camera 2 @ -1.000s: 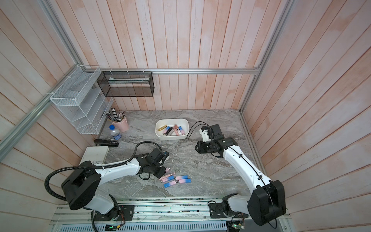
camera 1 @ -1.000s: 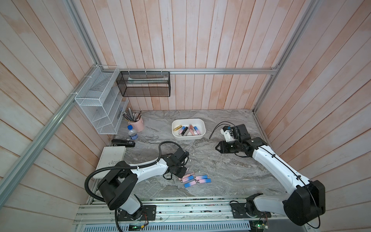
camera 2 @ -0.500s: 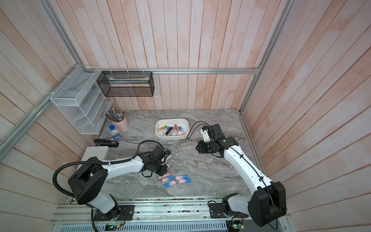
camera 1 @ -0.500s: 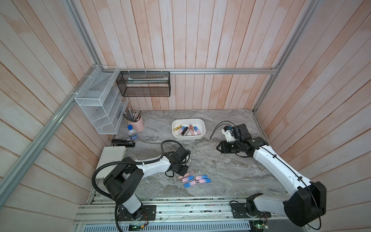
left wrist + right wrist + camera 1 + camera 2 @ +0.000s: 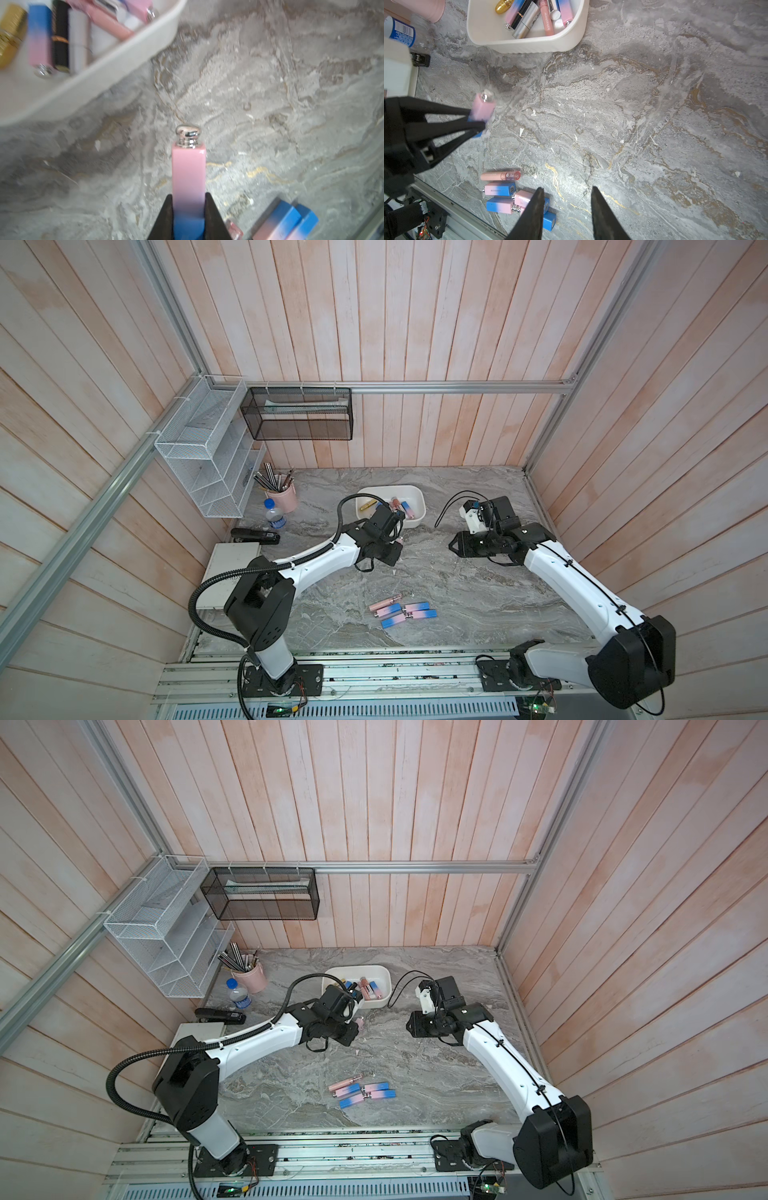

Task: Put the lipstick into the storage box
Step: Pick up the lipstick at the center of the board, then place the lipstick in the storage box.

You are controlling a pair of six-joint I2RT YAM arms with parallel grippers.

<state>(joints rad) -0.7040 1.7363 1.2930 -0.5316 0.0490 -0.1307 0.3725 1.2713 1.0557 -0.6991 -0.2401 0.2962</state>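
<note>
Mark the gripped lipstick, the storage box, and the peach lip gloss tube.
gripped lipstick [image 5: 188, 172]: left wrist view, pink part of body.
storage box [image 5: 529, 44]: right wrist view, outer wall.
peach lip gloss tube [image 5: 492, 176]: right wrist view, peach half.
</note>
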